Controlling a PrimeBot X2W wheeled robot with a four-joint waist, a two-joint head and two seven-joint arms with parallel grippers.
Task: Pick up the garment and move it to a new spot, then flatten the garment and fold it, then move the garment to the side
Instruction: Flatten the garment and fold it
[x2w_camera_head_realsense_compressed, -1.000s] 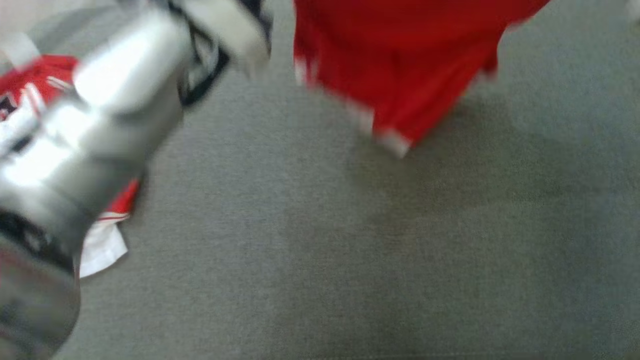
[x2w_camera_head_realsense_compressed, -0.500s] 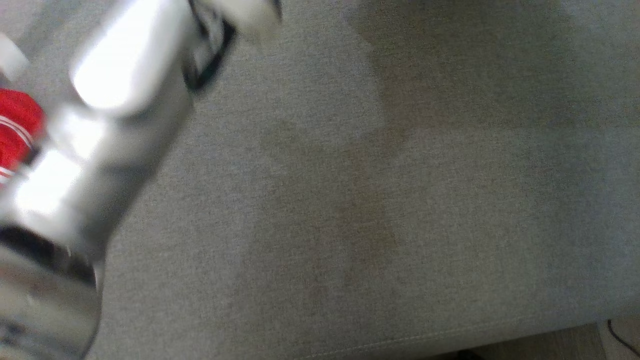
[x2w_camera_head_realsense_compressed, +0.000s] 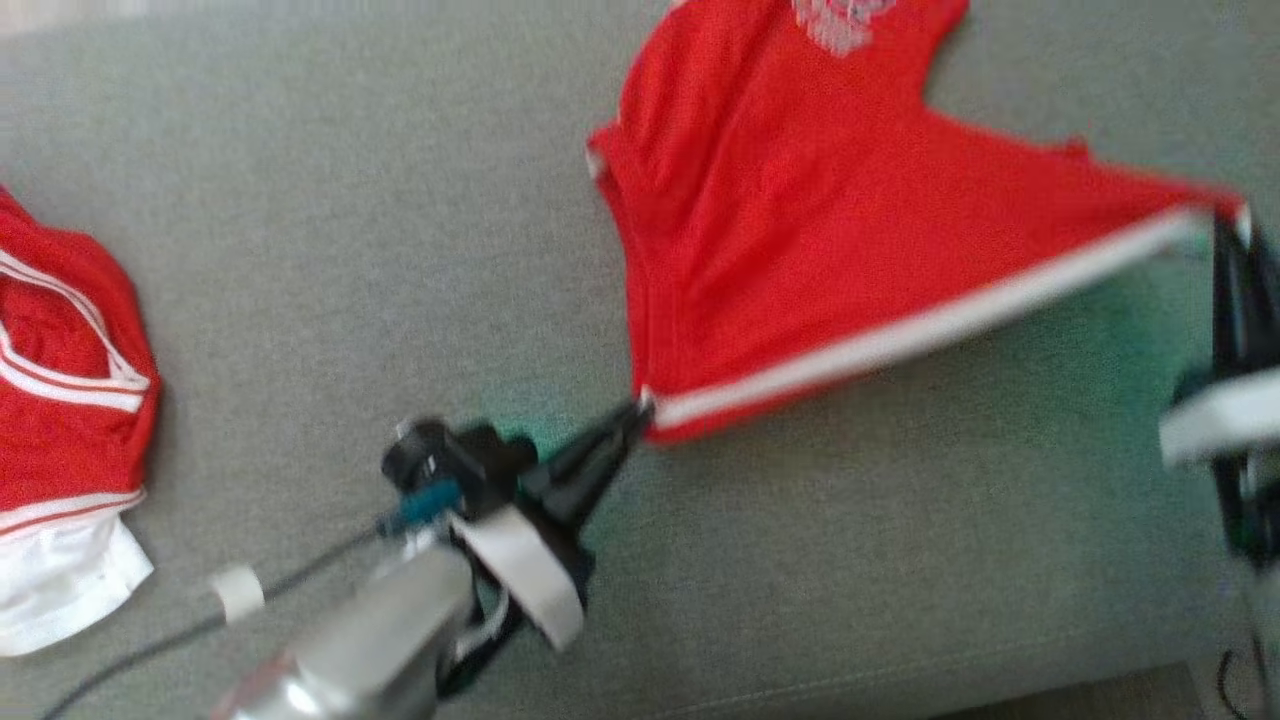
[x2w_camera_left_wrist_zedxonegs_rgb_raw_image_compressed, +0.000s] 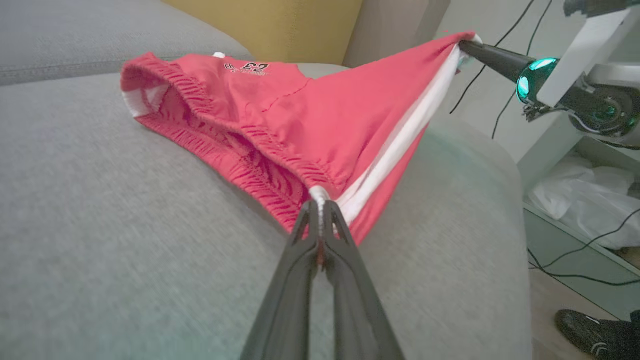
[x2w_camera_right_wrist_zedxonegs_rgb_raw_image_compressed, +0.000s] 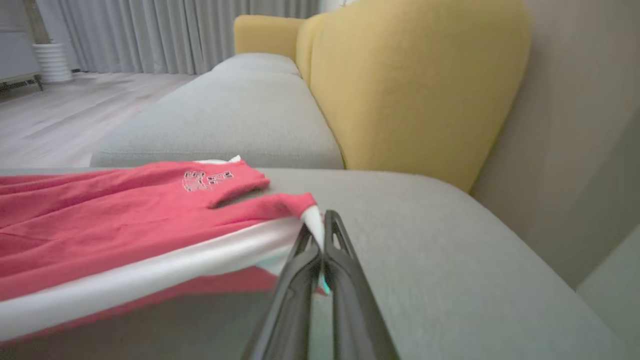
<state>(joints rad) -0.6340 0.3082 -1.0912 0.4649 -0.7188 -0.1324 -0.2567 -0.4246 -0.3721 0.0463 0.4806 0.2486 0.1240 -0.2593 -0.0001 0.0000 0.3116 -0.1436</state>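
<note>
The garment (x2w_camera_head_realsense_compressed: 800, 230) is a pair of red shorts with a white side stripe, spread over the grey sofa seat (x2w_camera_head_realsense_compressed: 400, 250). My left gripper (x2w_camera_head_realsense_compressed: 635, 410) is shut on the waistband corner at the stripe's near end; its wrist view shows the garment (x2w_camera_left_wrist_zedxonegs_rgb_raw_image_compressed: 300, 120) pinched at the left gripper's (x2w_camera_left_wrist_zedxonegs_rgb_raw_image_compressed: 320, 205) fingertips. My right gripper (x2w_camera_head_realsense_compressed: 1228, 225) is shut on the stripe's other end at the right edge, seen as the right gripper (x2w_camera_right_wrist_zedxonegs_rgb_raw_image_compressed: 317, 227) nipping the garment (x2w_camera_right_wrist_zedxonegs_rgb_raw_image_compressed: 100, 220). The striped edge is stretched taut and lifted between both grippers; the rest lies on the cushion.
A second red and white garment (x2w_camera_head_realsense_compressed: 60, 400) lies bunched at the left edge of the seat. The sofa's yellow backrest (x2w_camera_right_wrist_zedxonegs_rgb_raw_image_compressed: 415, 85) rises behind. The cushion's front edge (x2w_camera_head_realsense_compressed: 900, 680) runs along the bottom, with cables and a shelf (x2w_camera_left_wrist_zedxonegs_rgb_raw_image_compressed: 580, 200) beyond the sofa's right end.
The head camera has swung, so the whole picture shifted. The left forearm no longer blocks the left side, and the red garment now shows stretched between both grippers instead of hanging at the top.
</note>
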